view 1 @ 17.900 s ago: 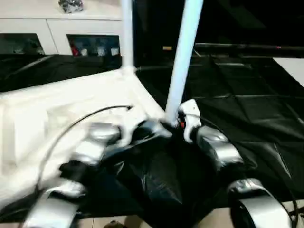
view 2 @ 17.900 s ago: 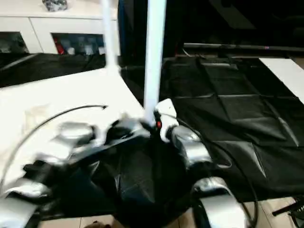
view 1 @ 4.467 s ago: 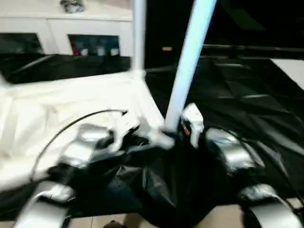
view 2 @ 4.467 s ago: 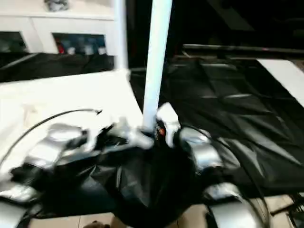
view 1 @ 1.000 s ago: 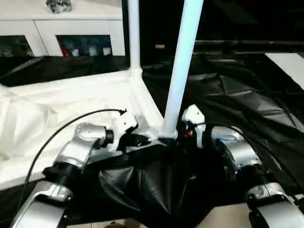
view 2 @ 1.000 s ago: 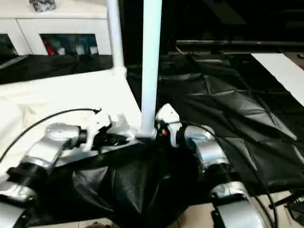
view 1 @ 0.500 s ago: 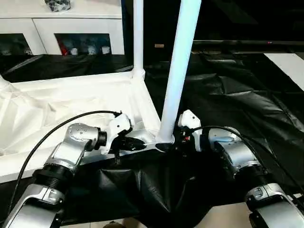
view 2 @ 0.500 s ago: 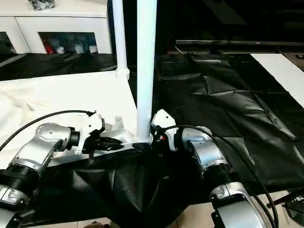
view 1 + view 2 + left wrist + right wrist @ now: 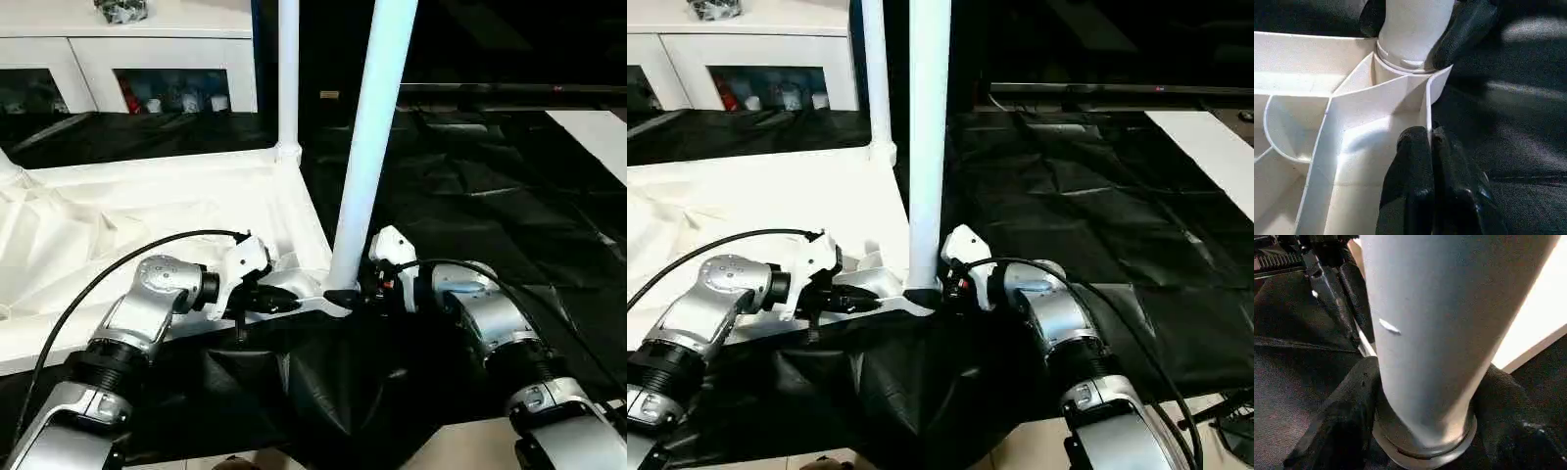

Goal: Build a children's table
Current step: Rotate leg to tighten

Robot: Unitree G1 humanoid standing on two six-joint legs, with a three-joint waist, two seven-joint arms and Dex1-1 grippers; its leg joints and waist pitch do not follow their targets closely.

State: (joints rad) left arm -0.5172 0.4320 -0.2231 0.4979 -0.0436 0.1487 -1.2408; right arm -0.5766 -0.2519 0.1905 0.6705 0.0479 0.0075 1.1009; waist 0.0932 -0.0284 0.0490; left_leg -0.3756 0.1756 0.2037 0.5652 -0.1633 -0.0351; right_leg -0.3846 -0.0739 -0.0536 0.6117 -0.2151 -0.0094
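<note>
The children's table top (image 9: 147, 211) lies upside down on black sheeting, its ribs facing up. One white leg (image 9: 288, 69) stands upright in the far corner socket. A second leg (image 9: 372, 147) stands in the near corner socket (image 9: 1400, 63). My left gripper (image 9: 294, 299) is shut on the thin rim wall (image 9: 1426, 105) just beside that socket. My right gripper (image 9: 345, 294) comes from the other side, one black finger (image 9: 1347, 416) on each side of the near leg's base (image 9: 1425, 382), pressed against it.
Black sheeting (image 9: 490, 196) covers the work table around and under the table top, bunched up in front of me. A white cabinet with glass doors (image 9: 147, 59) stands behind. A dark bar (image 9: 509, 88) and a white panel (image 9: 598, 127) lie at the back right.
My right gripper's fingers have drawn in around the near leg's base. The left gripper keeps its hold on the rim. The view has shifted slightly.
</note>
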